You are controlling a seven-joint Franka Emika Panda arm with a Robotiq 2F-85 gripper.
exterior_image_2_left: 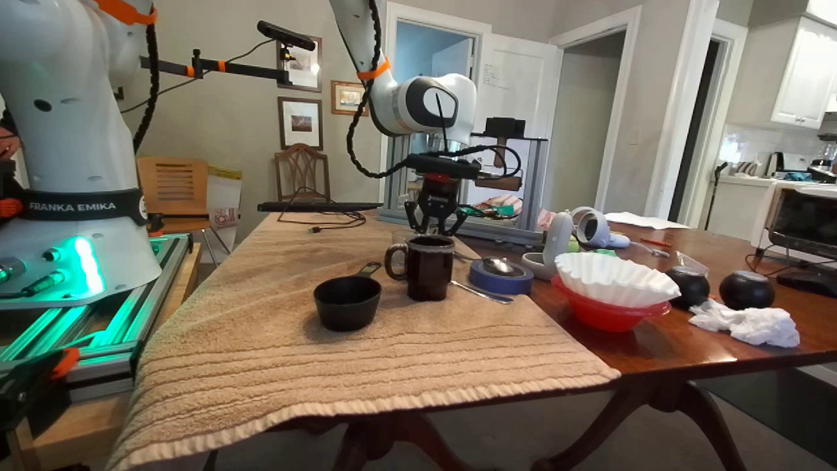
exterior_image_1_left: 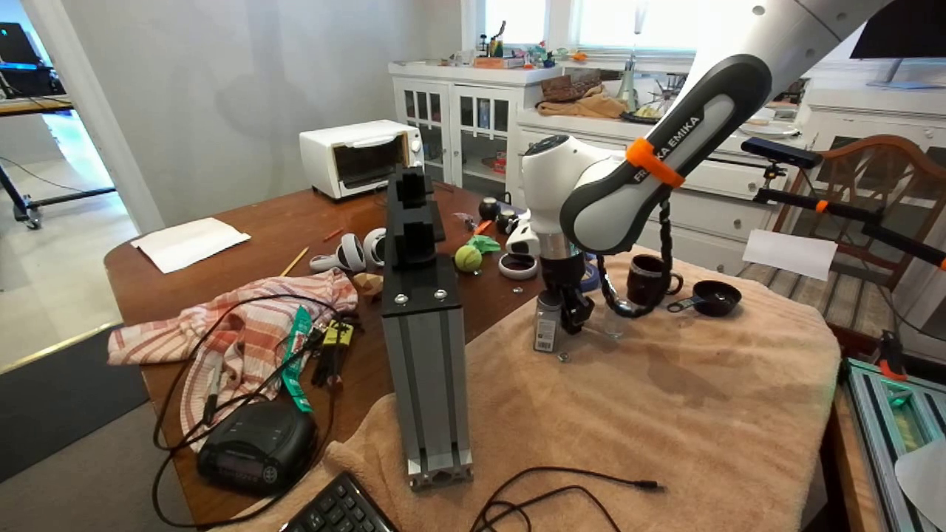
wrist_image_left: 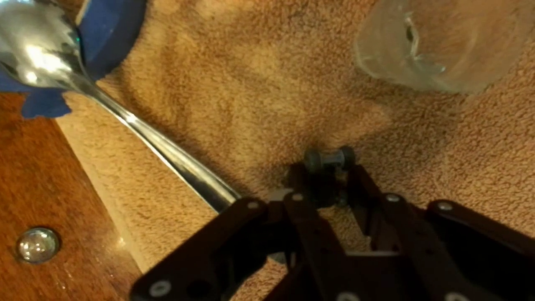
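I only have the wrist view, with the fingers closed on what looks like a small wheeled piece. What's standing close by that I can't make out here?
Observer: In an exterior view, a gray jar stands beside the fingers; whether they touch, I can't tell.
Operator: Anything else on the towel, outside my picture?
Observer: Yes, in both exterior views a dark mug stands beside a black measuring cup.

Blurred wheeled object (wrist_image_left: 332, 159) in claw (wrist_image_left: 328, 173), clear cup (wrist_image_left: 430, 62) cropped at wrist view's top, spoon (wrist_image_left: 167, 151) at left
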